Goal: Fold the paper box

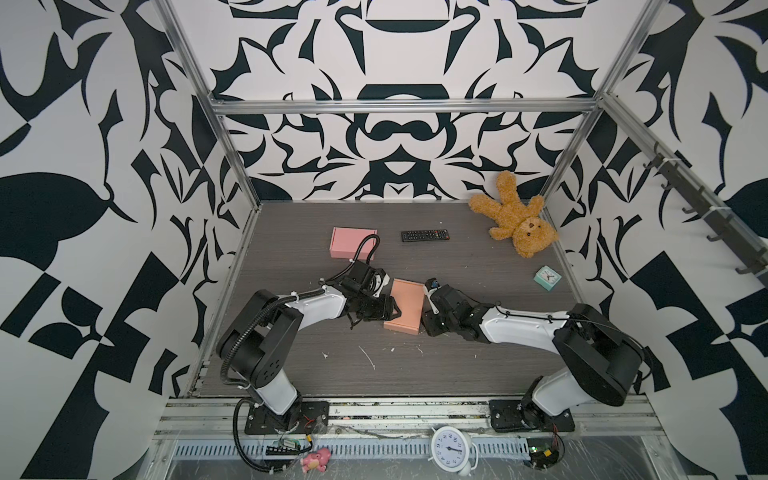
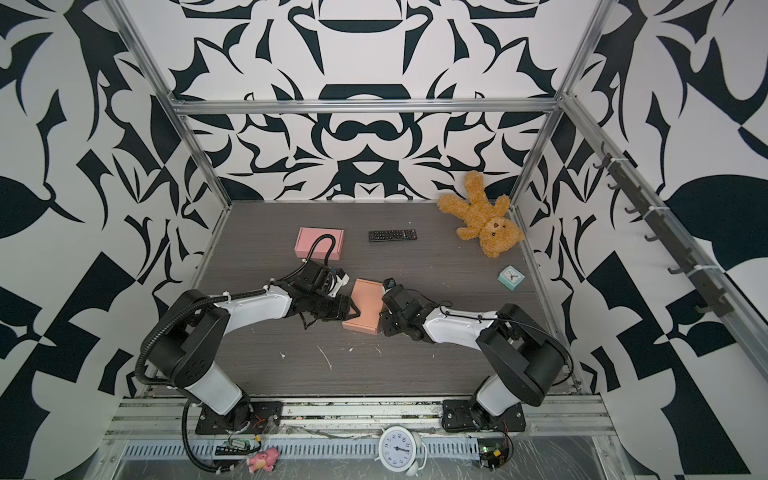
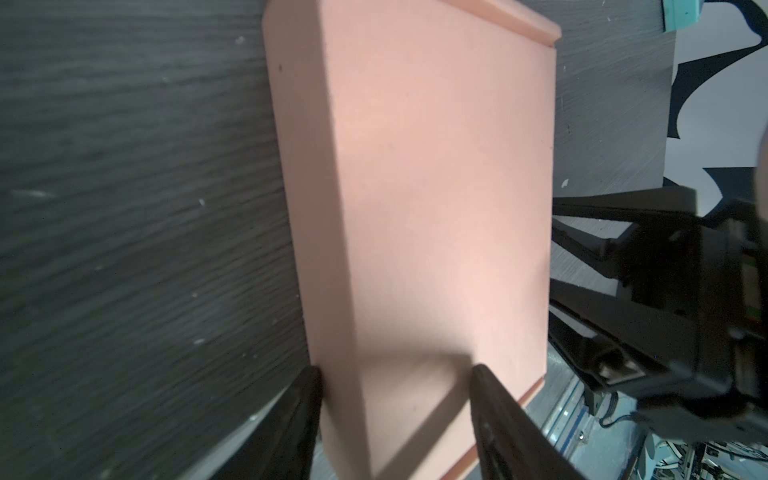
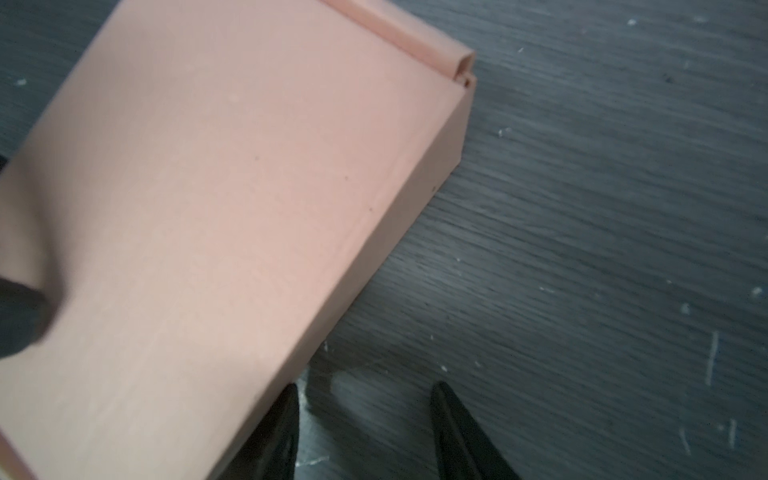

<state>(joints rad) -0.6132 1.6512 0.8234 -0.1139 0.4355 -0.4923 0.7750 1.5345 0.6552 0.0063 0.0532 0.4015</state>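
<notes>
The paper box [image 1: 405, 305], folded shut, lies flat on the table [image 1: 478, 270], btw both grippers. The left gripper [image 3: 397, 372] is half wide: one fingertip [image 3: 309, 386] at box side wall, other over its top, no clear clamp. The right gripper [image 4: 365, 385] is half wide also, over bare table just beside box, holds nothing.

- We see a dark grey wood-grain table [image 1: 478, 291].
- A salmon paper box [image 1: 405, 305] lies flat near its middle.
- A pink box [image 1: 351, 243] sits toward the far left corner.
- A black remote control [image 1: 424, 235] lies near the far edge.
- A teddy bear [image 1: 517, 220] sprawls in the far right corner.
- A small teal clock [image 1: 547, 279] stands by the right edge.
- We note white scraps [image 1: 368, 357] toward the near edge.
</notes>
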